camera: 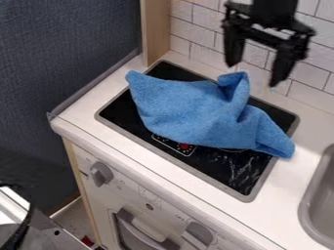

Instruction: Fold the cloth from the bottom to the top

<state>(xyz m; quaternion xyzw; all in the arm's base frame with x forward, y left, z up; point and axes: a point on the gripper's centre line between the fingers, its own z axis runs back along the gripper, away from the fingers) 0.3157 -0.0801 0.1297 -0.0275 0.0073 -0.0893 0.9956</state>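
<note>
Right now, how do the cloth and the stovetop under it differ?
Colour: the cloth is plain blue; the stovetop is black with a grey rim.
Surface: cloth matte and fuzzy; stovetop smooth, with glossy reflections.
Pose: cloth bunched, one fold poking up; stovetop lies flat.
Outline: cloth irregular; stovetop straight-sided with rounded corners.

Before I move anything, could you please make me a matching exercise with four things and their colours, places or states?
1. cloth
2. pincer
3. sink
4. cooktop

A. grey, at the view's right edge
B. flat and black, with a grey rim
C. blue and rumpled
D. open, near the view's top edge

Pairs: 1-C, 2-D, 3-A, 4-B
</note>
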